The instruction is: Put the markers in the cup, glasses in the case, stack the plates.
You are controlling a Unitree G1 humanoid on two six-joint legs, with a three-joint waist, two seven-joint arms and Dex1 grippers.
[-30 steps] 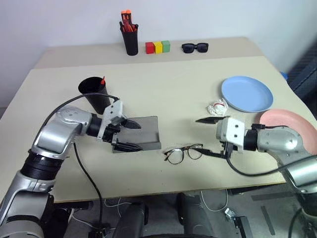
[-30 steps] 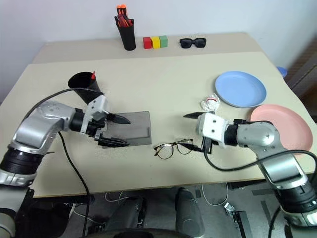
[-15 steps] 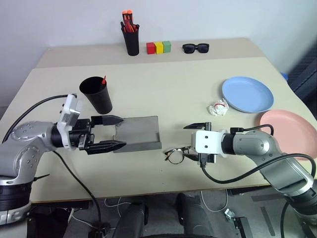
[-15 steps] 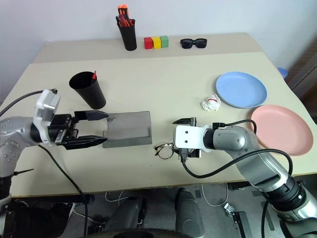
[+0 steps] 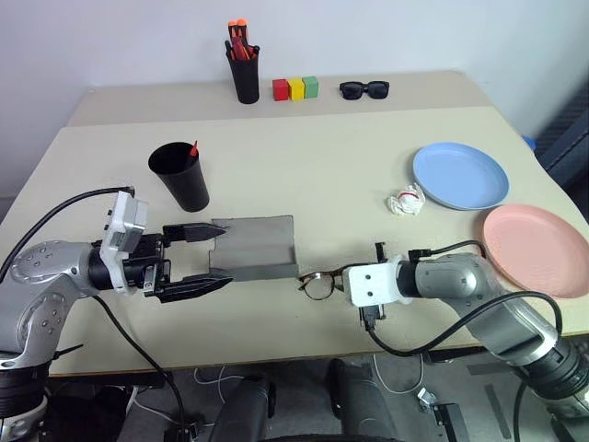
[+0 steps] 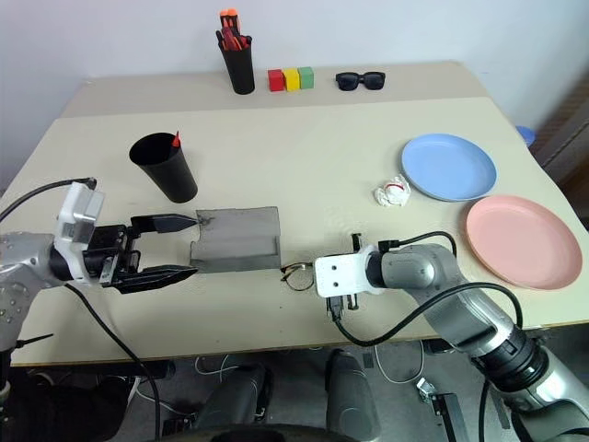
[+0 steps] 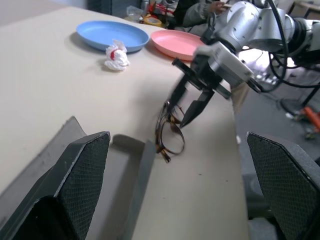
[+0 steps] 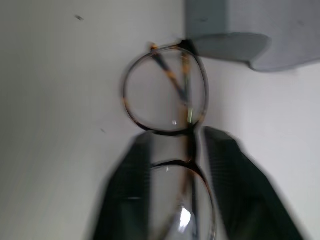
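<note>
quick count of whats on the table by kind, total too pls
plates: 2 (blue, pink)
black cups or pots: 2 (cup, pen pot)
eyewear: 2 (glasses, sunglasses)
cases: 1 (grey)
colour blocks: 3
crumpled wrappers: 1
total: 11

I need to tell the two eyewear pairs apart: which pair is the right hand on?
The round clear-lensed glasses beside the grey case, at the right hand; the black sunglasses lie far back.

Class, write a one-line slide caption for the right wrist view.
Right gripper partly open around the glasses on the table, beside the grey case.
</note>
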